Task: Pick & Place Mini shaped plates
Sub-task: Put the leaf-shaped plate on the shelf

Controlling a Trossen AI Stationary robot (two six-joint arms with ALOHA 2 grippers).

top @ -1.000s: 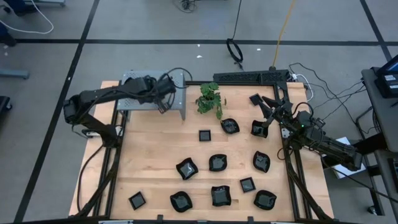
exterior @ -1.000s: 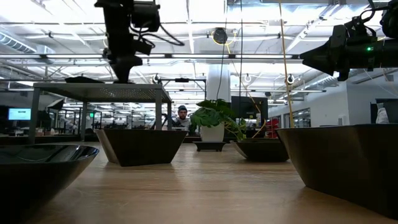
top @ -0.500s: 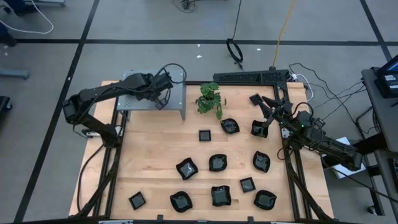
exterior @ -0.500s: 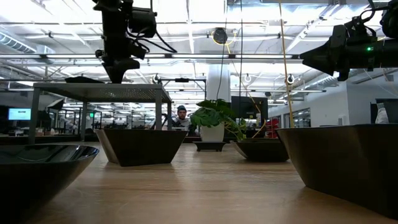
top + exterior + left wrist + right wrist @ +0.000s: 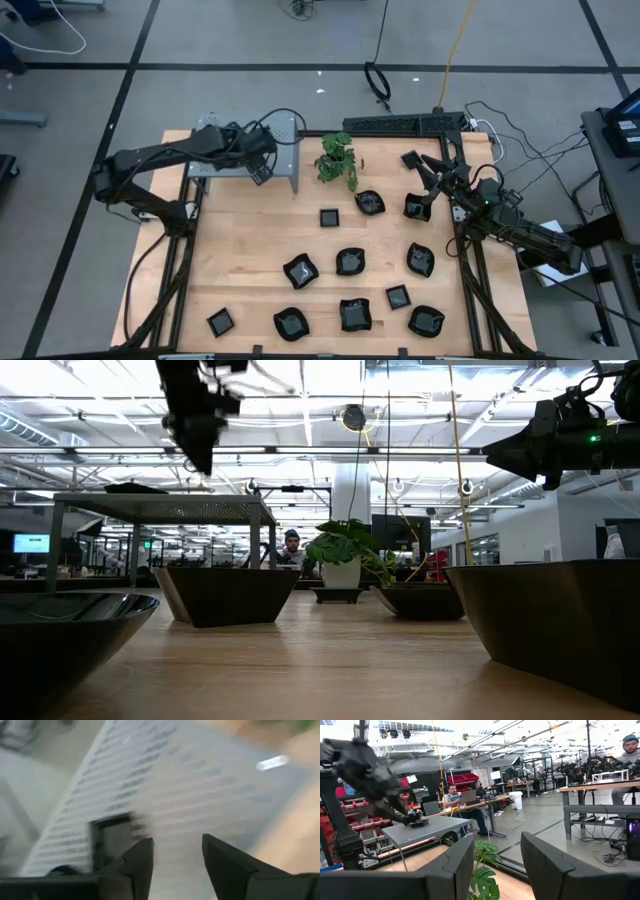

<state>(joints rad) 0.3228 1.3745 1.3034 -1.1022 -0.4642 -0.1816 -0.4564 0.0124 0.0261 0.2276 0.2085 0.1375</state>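
Note:
Several mini shaped plates, small and glossy black, lie flat on the wooden table [image 5: 250, 240], among them a square one [image 5: 330, 217] and wavy ones [image 5: 350, 262] [image 5: 300, 271]. One more black square plate [image 5: 112, 840] lies on top of the grey perforated box [image 5: 285, 150] at the far left. My left gripper [image 5: 177, 850] hangs open a little above the box top, beside that plate, touching nothing. My right gripper [image 5: 492, 855] stands open and raised at the table's right edge [image 5: 420, 175], holding nothing.
A small green plant [image 5: 338, 160] stands right of the box at the far edge. A black bar [image 5: 405, 123] lies along the far right edge. Bare wood lies on the table's left half in front of the box. People sit at desks [image 5: 452, 795] in the room beyond.
My left gripper has risen from the top of the perforated box and drawn slightly toward the table's near edge. The black plate on the box has stayed where it was. My right arm has kept still.

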